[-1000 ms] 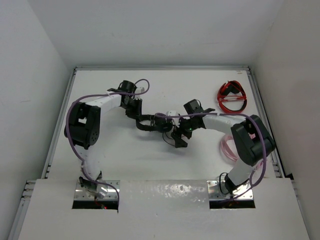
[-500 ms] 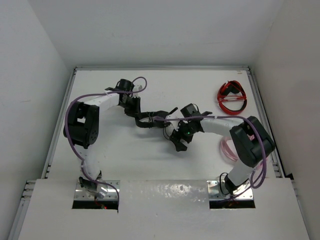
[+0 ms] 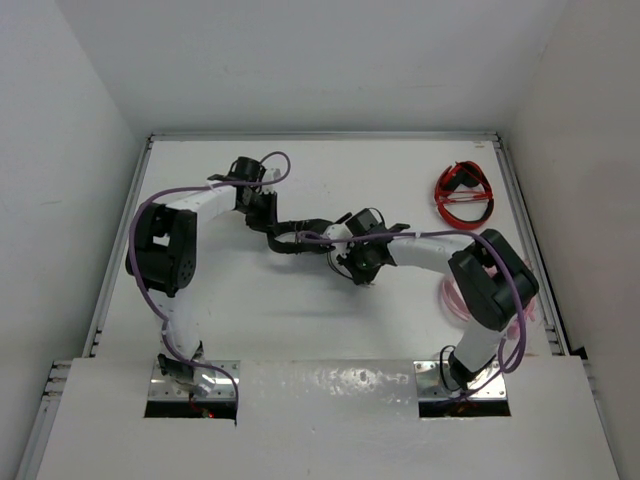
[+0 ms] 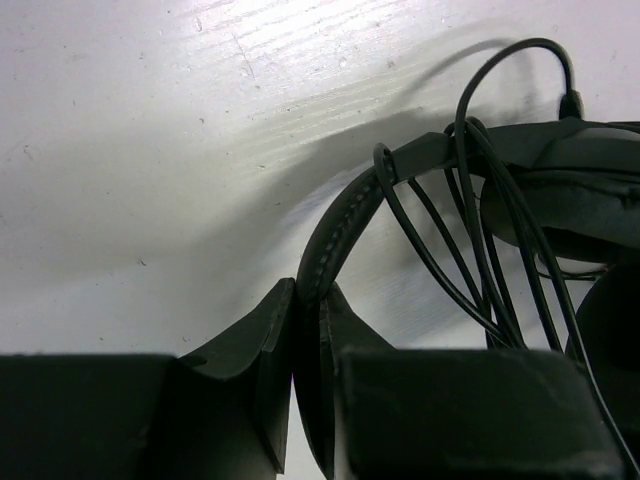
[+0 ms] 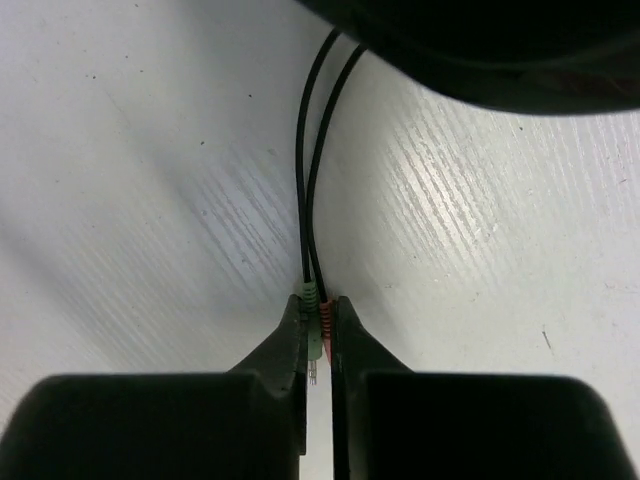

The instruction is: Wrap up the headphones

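The black headphones lie mid-table between both arms. In the left wrist view the padded headband curves up from my left gripper, which is shut on it. Several loops of the thin black cable hang over the band beside an earcup. My left gripper is at the band's left end. My right gripper sits just right of the headset. In the right wrist view the right gripper is shut on the green and pinkish plugs. Two cable strands run up to an earcup.
Red headphones lie at the back right near the table's rail. Pink headphones lie at the right, partly behind the right arm's elbow. A raised rim borders the table at the back and sides.
My right gripper has shut on the cable's plugs. The left gripper has kept its hold on the headband, shifting only slightly.
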Robot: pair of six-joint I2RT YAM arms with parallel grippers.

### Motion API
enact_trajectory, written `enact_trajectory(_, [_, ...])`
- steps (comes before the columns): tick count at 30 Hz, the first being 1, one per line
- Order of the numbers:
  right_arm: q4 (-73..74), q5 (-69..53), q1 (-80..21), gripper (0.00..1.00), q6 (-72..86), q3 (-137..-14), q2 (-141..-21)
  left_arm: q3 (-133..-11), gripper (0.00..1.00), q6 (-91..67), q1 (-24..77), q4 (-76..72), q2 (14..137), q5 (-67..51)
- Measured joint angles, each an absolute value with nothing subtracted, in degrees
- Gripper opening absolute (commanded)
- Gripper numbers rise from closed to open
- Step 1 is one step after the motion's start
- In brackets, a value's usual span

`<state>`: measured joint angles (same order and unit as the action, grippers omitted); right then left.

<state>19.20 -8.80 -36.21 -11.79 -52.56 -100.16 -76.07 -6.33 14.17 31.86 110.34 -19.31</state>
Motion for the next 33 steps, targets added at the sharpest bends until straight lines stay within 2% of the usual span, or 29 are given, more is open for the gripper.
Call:
enact_trajectory(7, [20.27, -4.03, -39.90, 0.00, -11.18, -52.53, -99.57, -76.07, 0.00, -6.52, 14.15, 31.24, 110.21, -18.68])
enact_trajectory(14, [23.24, -4.47, -46.89, 0.00, -8.80, -52.77, -96.90, -76.05, 0.00, -7.03, 15.38, 29.87, 108.57, -17.61])
enact_trajectory(27, [25.17, -9.52, -48.77, 0.00, -5.45, -64.55, -95.96, -73.97, 0.00, -2.15, 25.04, 26.55, 106.08, -7.44])
enact_trajectory(29, [26.02, -9.04, -48.75, 0.06, -5.34, -64.51, -95.59, -73.56, 0.00, -1.52, 25.08, 26.55, 106.08, -6.17])
enact_trajectory(30, [26.24, -8.91, -48.60, 0.16, -5.32, -64.14, -95.35, -73.52, 0.00, -1.52, 24.99, 26.50, 106.08, -5.96])
enact_trajectory(33, [26.70, -9.08, -48.10, 0.35, -4.54, -61.98, -94.78, -73.52, 0.00, -1.56, 24.71, 25.63, 106.08, -5.63])
